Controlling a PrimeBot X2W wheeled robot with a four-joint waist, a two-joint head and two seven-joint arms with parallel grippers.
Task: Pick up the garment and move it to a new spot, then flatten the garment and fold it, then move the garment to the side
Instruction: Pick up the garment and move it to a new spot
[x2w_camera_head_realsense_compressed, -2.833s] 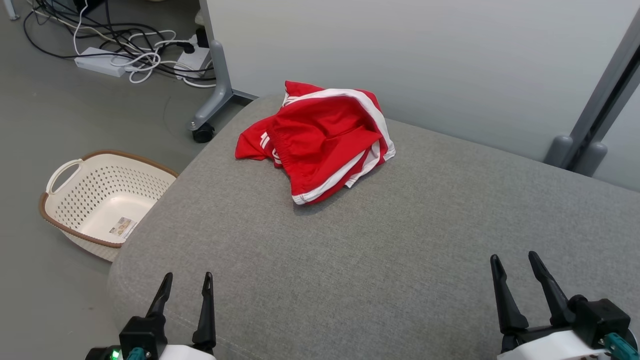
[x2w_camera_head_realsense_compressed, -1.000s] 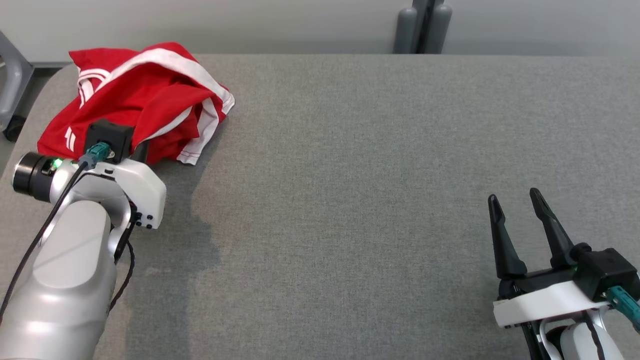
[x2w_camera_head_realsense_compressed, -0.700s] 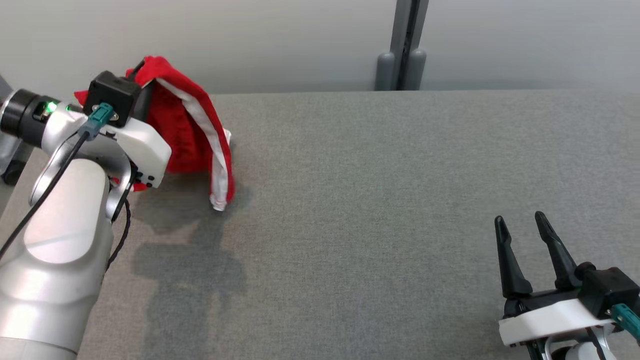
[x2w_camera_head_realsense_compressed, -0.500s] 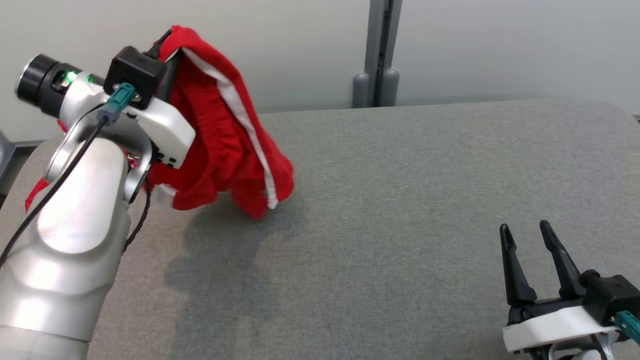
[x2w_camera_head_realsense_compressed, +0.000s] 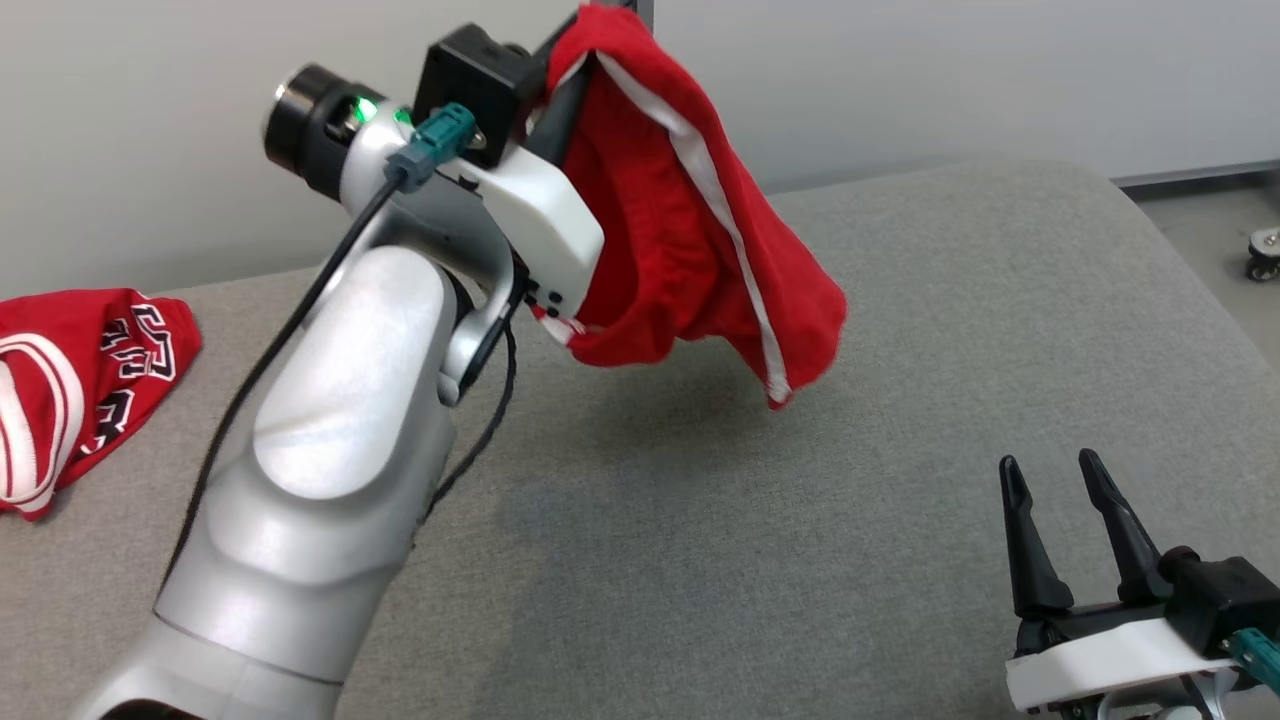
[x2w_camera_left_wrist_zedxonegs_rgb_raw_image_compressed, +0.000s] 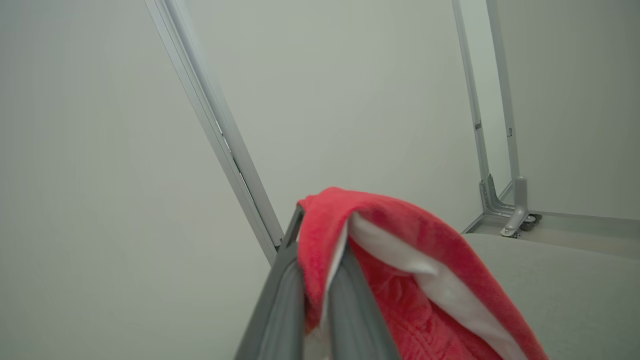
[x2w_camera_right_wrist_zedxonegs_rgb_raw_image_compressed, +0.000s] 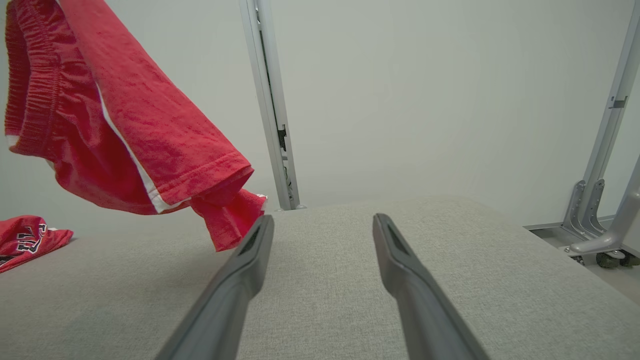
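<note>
The garment (x2w_camera_head_realsense_compressed: 690, 240) is a pair of red shorts with white side stripes. It hangs in the air above the grey padded surface (x2w_camera_head_realsense_compressed: 900, 400), clear of it. My left gripper (x2w_camera_head_realsense_compressed: 572, 60) is raised high at the top centre and shut on the garment's upper edge. In the left wrist view the two fingers of my left gripper (x2w_camera_left_wrist_zedxonegs_rgb_raw_image_compressed: 320, 240) pinch the red and white cloth (x2w_camera_left_wrist_zedxonegs_rgb_raw_image_compressed: 430, 250) between them. My right gripper (x2w_camera_head_realsense_compressed: 1048, 462) rests low at the lower right, open with nothing between its fingers (x2w_camera_right_wrist_zedxonegs_rgb_raw_image_compressed: 324, 219). The hanging garment (x2w_camera_right_wrist_zedxonegs_rgb_raw_image_compressed: 125, 125) shows to that gripper's upper left.
A second red garment with black and white lettering (x2w_camera_head_realsense_compressed: 70, 370) lies on the surface's left end, also seen in the right wrist view (x2w_camera_right_wrist_zedxonegs_rgb_raw_image_compressed: 25, 237). A pale wall panel with a metal post (x2w_camera_right_wrist_zedxonegs_rgb_raw_image_compressed: 270, 100) stands behind. A caster (x2w_camera_head_realsense_compressed: 1262, 250) sits on the floor at right.
My left arm has lifted the garment off the surface and carried it up and to the right. The head camera has turned. The right gripper has moved sideways, open.
</note>
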